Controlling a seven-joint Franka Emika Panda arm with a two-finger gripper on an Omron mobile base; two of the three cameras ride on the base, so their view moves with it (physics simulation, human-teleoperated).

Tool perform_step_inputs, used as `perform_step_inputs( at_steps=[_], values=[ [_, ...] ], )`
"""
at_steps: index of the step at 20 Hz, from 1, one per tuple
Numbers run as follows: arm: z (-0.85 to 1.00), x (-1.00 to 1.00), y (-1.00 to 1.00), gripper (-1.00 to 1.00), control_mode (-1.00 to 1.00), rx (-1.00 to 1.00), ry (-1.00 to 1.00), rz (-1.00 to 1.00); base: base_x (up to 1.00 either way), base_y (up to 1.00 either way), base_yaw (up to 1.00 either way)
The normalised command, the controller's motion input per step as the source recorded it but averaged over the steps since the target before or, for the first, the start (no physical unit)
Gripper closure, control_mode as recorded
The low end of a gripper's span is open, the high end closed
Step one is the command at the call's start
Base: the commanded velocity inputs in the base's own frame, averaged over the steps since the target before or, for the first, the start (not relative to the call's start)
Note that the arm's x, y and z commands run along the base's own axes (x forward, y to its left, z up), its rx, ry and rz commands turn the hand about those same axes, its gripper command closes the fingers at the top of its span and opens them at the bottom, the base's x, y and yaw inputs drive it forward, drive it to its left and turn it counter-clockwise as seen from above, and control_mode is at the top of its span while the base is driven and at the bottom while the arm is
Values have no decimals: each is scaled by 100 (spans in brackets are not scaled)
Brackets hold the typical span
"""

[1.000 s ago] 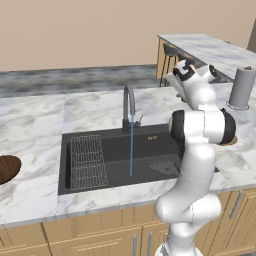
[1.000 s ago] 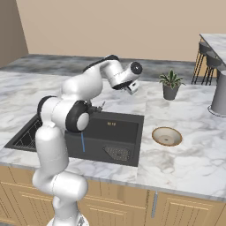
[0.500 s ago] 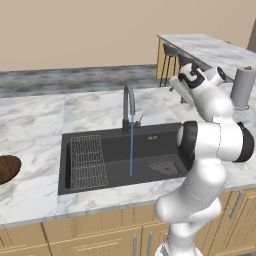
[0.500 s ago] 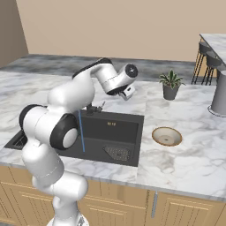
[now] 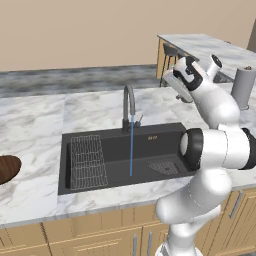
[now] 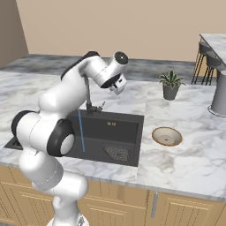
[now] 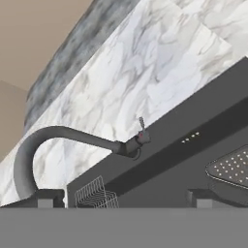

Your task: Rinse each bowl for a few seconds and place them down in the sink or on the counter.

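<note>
Two bowls sit apart: dark brown wooden [image 5: 7, 168] left, tan [image 6: 166, 136] right of the black sink [image 5: 115, 155]. End effector [image 7: 123, 197] spread, empty.

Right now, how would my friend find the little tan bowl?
Start at the black sink in the marble counter. Just right of the basin sits a tan bowl, empty, with a brown rim. The nearby potted plant stands taller, with green leaves.

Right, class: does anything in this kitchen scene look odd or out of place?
Yes: the grey arched tap is pouring a thin blue stream of water into the black rectangular sink, yet no bowl sits under it. The small tan bowl lies on the counter.
</note>
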Motion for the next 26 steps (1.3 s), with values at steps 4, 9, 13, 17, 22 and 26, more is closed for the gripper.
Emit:
perform_step_inputs(
  at_steps=[4, 9, 13, 17, 22, 26],
  values=[
    [33, -21, 40, -100, -100, -4, 18, 6, 0, 0, 0],
    [22, -21, 46, -100, -100, -2, 22, 6, 0, 0, 0],
    [13, -22, 50, -100, -100, -2, 22, 7, 0, 0, 0],
    [4, -20, 58, -100, -100, -4, 19, 8, 0, 0, 0],
    [0, -15, 62, -100, -100, -5, 17, 9, 0, 0, 0],
    [0, -23, 60, -100, -100, -2, 10, 10, 0, 0, 0]
  ],
)
